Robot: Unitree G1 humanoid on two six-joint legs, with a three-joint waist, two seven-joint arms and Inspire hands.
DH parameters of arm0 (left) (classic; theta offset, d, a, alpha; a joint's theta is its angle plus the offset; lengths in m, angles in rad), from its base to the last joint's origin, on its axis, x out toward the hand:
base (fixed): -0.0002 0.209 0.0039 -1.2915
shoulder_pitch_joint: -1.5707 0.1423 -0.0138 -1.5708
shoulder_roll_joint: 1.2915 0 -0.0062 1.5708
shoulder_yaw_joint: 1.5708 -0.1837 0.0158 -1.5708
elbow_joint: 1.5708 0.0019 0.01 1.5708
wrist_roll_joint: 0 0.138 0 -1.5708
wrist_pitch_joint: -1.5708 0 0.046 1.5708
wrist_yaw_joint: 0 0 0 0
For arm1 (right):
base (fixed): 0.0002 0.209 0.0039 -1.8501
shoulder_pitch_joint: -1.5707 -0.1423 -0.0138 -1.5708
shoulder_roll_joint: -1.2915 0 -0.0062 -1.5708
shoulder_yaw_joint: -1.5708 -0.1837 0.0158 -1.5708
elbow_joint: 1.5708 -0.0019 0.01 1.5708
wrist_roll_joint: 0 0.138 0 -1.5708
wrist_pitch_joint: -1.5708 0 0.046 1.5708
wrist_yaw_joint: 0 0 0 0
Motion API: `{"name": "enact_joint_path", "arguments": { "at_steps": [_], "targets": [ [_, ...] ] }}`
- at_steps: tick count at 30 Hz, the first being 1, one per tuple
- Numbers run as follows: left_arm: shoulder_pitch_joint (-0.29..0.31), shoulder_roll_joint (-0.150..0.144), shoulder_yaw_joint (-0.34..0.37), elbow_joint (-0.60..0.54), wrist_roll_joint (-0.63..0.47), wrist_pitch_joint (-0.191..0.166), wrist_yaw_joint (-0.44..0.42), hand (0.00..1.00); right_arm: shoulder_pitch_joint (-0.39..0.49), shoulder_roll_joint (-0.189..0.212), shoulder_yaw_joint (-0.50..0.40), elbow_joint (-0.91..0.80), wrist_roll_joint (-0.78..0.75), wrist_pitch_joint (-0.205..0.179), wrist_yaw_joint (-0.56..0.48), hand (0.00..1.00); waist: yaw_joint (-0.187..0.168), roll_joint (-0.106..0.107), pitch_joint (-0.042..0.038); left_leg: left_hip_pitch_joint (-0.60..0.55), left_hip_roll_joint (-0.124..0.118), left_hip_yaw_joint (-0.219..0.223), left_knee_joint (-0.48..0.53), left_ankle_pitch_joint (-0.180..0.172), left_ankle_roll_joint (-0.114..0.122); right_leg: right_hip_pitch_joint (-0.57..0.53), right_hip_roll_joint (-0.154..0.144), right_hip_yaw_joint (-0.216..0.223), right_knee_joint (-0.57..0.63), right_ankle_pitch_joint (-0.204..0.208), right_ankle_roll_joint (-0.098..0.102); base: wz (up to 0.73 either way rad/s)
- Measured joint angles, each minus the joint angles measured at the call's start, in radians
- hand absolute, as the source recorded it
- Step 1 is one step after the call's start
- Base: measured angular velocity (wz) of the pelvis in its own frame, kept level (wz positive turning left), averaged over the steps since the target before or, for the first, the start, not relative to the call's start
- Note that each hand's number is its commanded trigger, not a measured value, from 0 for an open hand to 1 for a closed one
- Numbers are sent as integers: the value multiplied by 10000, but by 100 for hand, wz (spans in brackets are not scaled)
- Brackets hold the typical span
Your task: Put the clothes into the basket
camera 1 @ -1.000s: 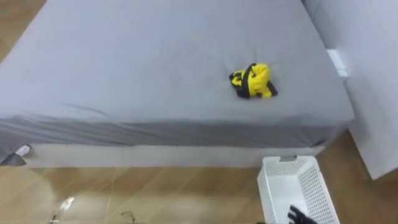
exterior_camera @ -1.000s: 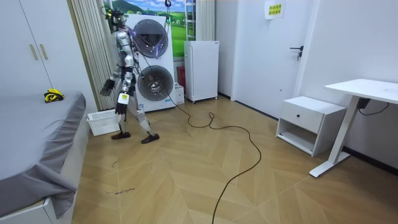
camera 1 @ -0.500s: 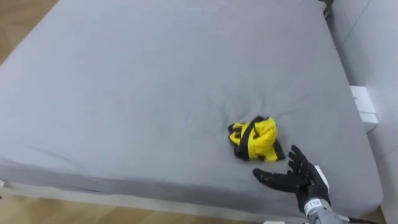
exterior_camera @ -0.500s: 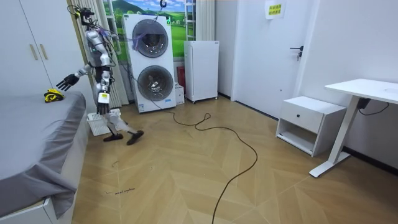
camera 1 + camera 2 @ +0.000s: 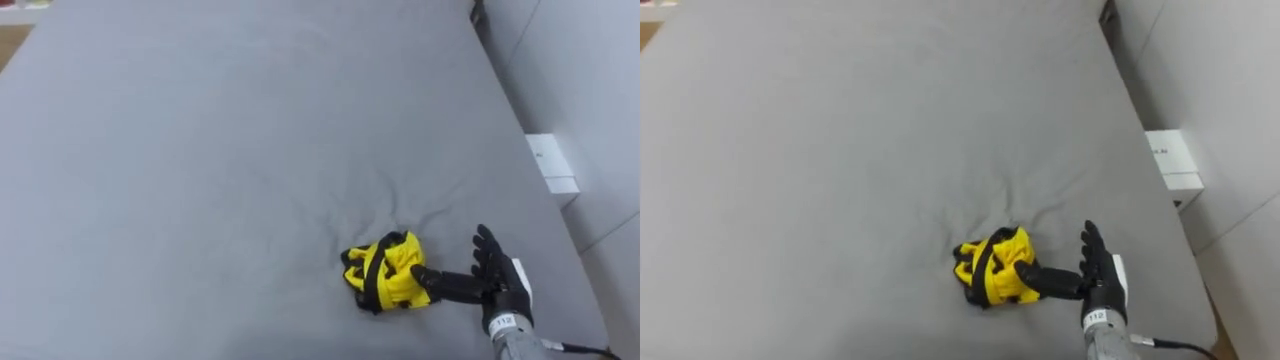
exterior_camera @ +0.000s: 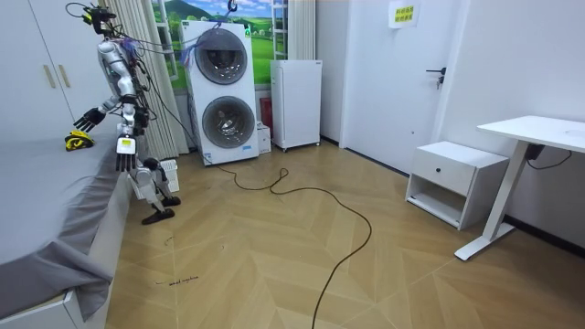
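A crumpled yellow and black garment (image 5: pixel 385 272) (image 5: pixel 992 267) lies on the grey bed (image 5: pixel 200 150), near its right edge. My right hand (image 5: pixel 492 284) (image 5: pixel 1095 277) hovers above the sheet just right of it, open, fingers straight, with the thumb above the cloth. In the room view I stand against the bed's side, right hand (image 6: pixel 89 118) stretched out over the garment (image 6: pixel 78 141). My left hand (image 6: pixel 125 157) hangs by my hip. The white basket (image 6: pixel 168 170) stands on the floor behind my legs, partly hidden.
A white box (image 5: pixel 552 165) sits in the gap between the bed's right edge and a white wall. Behind me stand stacked washing machines (image 6: pixel 218 91); a dark cable (image 6: pixel 347 228) crosses the wooden floor.
I have stepped up against the bed and the view has moved in over it. My right hand has gone forward and now hovers by the garment, which lies where it was.
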Motion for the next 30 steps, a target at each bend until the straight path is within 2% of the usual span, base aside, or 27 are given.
{"name": "enact_joint_path", "arguments": {
  "at_steps": [2,4,5,10,14,17,21,22,23,25,29,30],
  "targets": [
    [0,12,-14,-25,-2,79,-3,0,-2,-3,61,-127,-1,-3,-105,0,-1,-5,22,-4,-32,-99,-47,1,3,18,-29,-83,0,-13,40,28],
    [-78,10,-18,-26,1,225,-8,0,-31,-29,149,-128,-4,-10,-270,0,-2,-54,34,-111,-141,-207,-36,19,33,-30,-136,-306,-14,-105,203,36],
    [-177,-8,-20,-28,1,289,-8,0,-82,-44,178,-83,-105,-8,-343,0,18,-60,66,-196,-162,-251,-36,47,80,-42,-174,-300,-99,-120,229,34],
    [-260,-24,-21,-67,92,323,5,0,-595,-39,575,685,-327,4,-347,0,153,-45,94,-496,-323,-526,-50,103,171,-228,-278,-571,-173,-139,261,18],
    [-369,2,-187,-73,104,546,10,0,-1144,-40,899,1749,-273,232,-341,0,237,-64,93,-714,-418,-828,-9,142,235,-292,-364,-928,-182,-164,304,21],
    [-380,0,-234,-189,114,738,9,0,-1188,-51,1051,2275,-288,422,-343,0,313,-94,98,-880,-489,-1014,38,179,293,-336,-414,-1037,-224,-169,313,27],
    [-381,63,-227,-183,200,788,9,0,-1194,-167,1554,2294,-359,444,-339,0,449,-100,101,-1094,-524,-1022,191,178,312,-398,-447,-1129,-298,-153,341,4],
    [-404,66,-227,-184,222,790,8,0,-1195,-230,1653,2294,-362,443,-328,7,480,-102,99,-1148,-523,-1019,223,177,313,-428,-448,-1134,-299,-153,342,0],
    [-471,63,-227,-189,302,802,1,0,-1198,-356,1776,2303,-380,444,-281,64,558,-101,102,-1267,-523,-1012,320,173,320,-498,-450,-1143,-299,-153,345,0],
    [-495,62,-230,-194,403,807,1,0,-1261,-471,1918,2441,-417,431,-233,100,622,-93,108,-1401,-521,-1011,422,172,321,-575,-450,-1158,-296,-157,353,5],
    [-494,53,-229,-84,579,1100,2,0,-1811,-470,1924,3689,-609,420,-219,100,609,-47,132,-1531,-510,-1027,495,192,348,-564,-448,-1243,-284,-181,394,7],
    [-507,55,-244,38,574,1202,2,0,-1952,-532,1919,3953,-672,431,-217,100,591,-13,115,-1572,-512,-1038,513,189,349,-568,-447,-1253,-283,-183,396,3]
  ]
}}
